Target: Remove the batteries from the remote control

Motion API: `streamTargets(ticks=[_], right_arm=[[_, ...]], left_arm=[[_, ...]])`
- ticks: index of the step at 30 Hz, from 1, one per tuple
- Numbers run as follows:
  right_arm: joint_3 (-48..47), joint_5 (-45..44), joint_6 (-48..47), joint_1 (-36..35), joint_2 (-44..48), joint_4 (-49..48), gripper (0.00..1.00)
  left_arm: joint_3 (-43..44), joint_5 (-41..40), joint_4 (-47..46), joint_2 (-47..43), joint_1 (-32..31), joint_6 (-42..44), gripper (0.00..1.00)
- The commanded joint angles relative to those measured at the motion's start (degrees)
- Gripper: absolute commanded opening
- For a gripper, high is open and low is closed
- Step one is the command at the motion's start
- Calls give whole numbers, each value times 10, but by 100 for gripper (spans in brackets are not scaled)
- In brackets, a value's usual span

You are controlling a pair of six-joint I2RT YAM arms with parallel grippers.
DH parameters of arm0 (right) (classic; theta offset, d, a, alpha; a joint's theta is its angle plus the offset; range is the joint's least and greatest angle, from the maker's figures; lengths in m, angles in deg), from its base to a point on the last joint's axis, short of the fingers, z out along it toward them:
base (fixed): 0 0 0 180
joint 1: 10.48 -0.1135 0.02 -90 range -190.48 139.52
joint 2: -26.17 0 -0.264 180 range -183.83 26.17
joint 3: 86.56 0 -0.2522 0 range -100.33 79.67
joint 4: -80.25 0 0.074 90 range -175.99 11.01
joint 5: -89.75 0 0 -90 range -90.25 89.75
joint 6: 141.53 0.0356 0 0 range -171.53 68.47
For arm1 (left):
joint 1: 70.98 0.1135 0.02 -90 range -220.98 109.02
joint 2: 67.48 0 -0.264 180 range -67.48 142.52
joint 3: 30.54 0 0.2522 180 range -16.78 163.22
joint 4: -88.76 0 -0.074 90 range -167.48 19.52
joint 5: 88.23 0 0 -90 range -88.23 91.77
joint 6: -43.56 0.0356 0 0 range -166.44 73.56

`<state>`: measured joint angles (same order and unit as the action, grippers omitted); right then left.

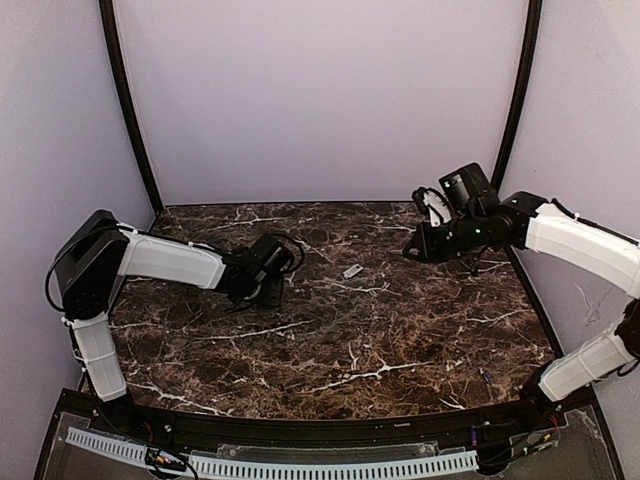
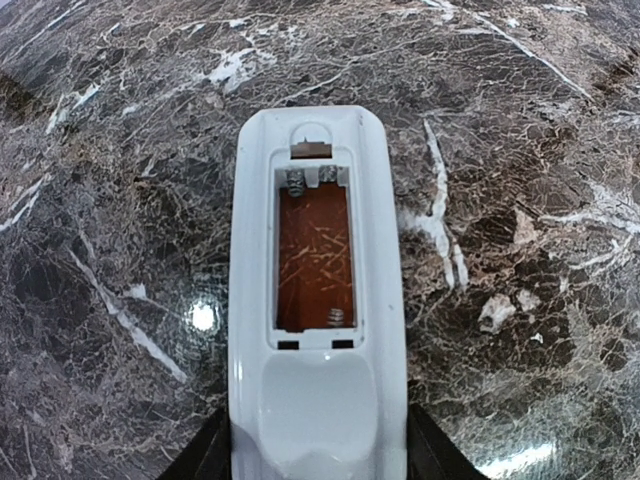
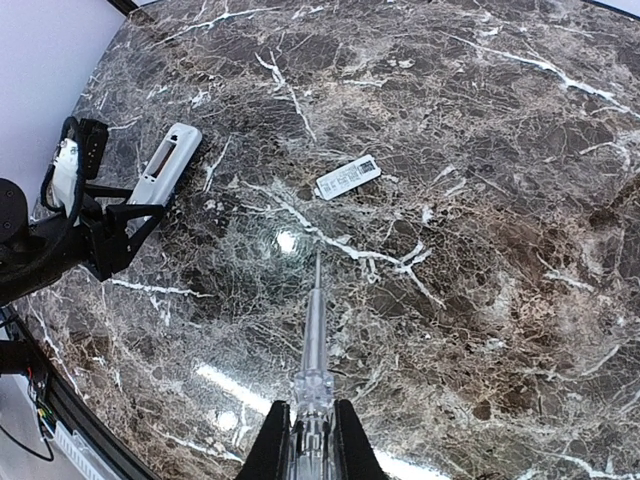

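Note:
My left gripper (image 2: 320, 452) is shut on one end of the white remote control (image 2: 318, 300), a black finger on each long side. The remote's back faces the left wrist camera. Its battery recess (image 2: 314, 255) stands uncovered, showing a brown floor and spring contacts with no batteries in it. The batteries are not in view. In the right wrist view the remote control (image 3: 165, 165) sticks out from the left gripper (image 3: 120, 222) at the left of the table. My right gripper (image 3: 310, 440) is shut on a clear-handled screwdriver (image 3: 315, 340), high over the table's right side, blade pointing left.
A small flat pale-grey cover piece (image 1: 352, 271) lies on the dark marble table (image 1: 340, 340) between the two arms, also seen as the cover piece (image 3: 348, 177). A tiny slim dark thing (image 1: 484, 377) lies near the front right, too small to identify. Pale walls enclose three sides.

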<state>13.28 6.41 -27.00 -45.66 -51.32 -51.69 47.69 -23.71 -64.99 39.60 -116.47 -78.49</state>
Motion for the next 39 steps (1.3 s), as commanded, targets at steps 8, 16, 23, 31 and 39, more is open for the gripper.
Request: streamTargets(ticks=[8, 16, 23, 31, 39], right_arm=[[8, 13, 2, 2, -10, -29, 0], [11, 14, 0, 2, -9, -32, 0], [13, 14, -2, 2, -7, -32, 0], [15, 14, -8, 2, -5, -33, 0], [-1, 43, -30, 2, -11, -33, 0]], left_arm=[[6, 25, 24, 21, 1, -57, 10], [7, 40, 28, 23, 2, -64, 50], [1, 41, 21, 12, 1, -44, 77], [-29, 46, -11, -53, 2, 11, 91], [-46, 58, -37, -121, 1, 137, 94]])
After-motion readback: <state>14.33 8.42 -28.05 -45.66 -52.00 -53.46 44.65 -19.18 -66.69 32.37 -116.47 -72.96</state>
